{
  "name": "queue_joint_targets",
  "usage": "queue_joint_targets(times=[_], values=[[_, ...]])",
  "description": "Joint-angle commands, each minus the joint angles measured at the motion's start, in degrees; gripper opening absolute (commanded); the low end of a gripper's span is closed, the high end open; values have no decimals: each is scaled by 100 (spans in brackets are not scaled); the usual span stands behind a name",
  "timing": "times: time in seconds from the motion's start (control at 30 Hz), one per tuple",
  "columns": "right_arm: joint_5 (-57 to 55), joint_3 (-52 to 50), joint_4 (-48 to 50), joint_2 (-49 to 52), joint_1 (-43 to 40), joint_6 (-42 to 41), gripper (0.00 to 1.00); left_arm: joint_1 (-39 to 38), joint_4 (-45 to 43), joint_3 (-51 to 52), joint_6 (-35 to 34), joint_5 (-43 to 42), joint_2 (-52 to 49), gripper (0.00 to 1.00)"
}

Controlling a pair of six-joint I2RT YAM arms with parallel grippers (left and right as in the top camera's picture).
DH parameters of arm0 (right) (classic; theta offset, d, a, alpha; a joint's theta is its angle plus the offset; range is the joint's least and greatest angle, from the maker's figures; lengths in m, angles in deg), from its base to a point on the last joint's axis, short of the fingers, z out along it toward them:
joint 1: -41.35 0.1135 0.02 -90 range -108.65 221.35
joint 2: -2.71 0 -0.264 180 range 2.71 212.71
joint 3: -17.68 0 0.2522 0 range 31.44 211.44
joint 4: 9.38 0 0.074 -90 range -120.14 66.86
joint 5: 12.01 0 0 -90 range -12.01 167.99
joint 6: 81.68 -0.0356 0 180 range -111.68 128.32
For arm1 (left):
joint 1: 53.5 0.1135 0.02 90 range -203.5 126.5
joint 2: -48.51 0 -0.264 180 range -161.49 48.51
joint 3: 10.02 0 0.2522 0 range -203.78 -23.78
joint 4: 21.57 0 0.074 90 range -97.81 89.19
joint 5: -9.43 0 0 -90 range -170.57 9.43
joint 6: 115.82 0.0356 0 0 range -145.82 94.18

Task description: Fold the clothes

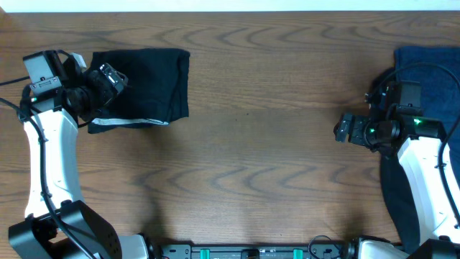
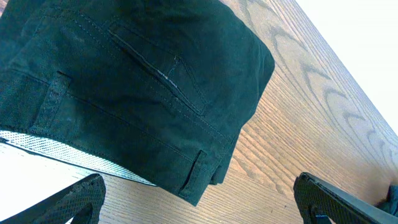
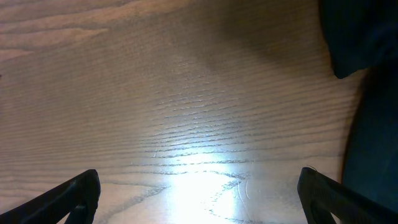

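Overhead, black garment (image 1: pixel 147 79): folded into a compact block at the far left of the table (image 1: pixel 251 158), with a pale inner edge (image 1: pixel 126 121) along its near side
Overhead, left gripper (image 1: pixel 113 76): above the left part of the black garment; jaw spread cannot be judged here
Overhead, navy garment (image 1: pixel 431 68): at the far right edge, partly under the right arm (image 1: pixel 424 165)
Overhead, right gripper (image 1: pixel 343 129): over bare wood, left of the navy garment
Left wrist, left gripper (image 2: pixel 199 193): fingers (image 2: pixel 78 198) spread wide, nothing between them
Left wrist, black garment (image 2: pixel 137 81): lies flat below; pocket (image 2: pixel 158 71) and belt loops (image 2: pixel 196 171) visible, pale inner edge (image 2: pixel 68 151) at lower left
Right wrist, right gripper (image 3: pixel 199 190): fingers (image 3: pixel 71 199) spread wide over bare table (image 3: pixel 186 93)
Right wrist, navy garment (image 3: pixel 367 37): upper right corner and right edge
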Motion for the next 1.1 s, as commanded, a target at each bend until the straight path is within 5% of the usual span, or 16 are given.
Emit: queue_joint_targets(times=[0.0,0.37,1.07], values=[[-31,15,-7,-2,-33,83,99,-9,7,17,-11,7,42,98],[-35,-15,-7,-289,-28,83,99,-9,7,17,-11,7,42,98],[-28,-234,752,-5694,1388,81,99,-9,7,17,-11,7,42,98]])
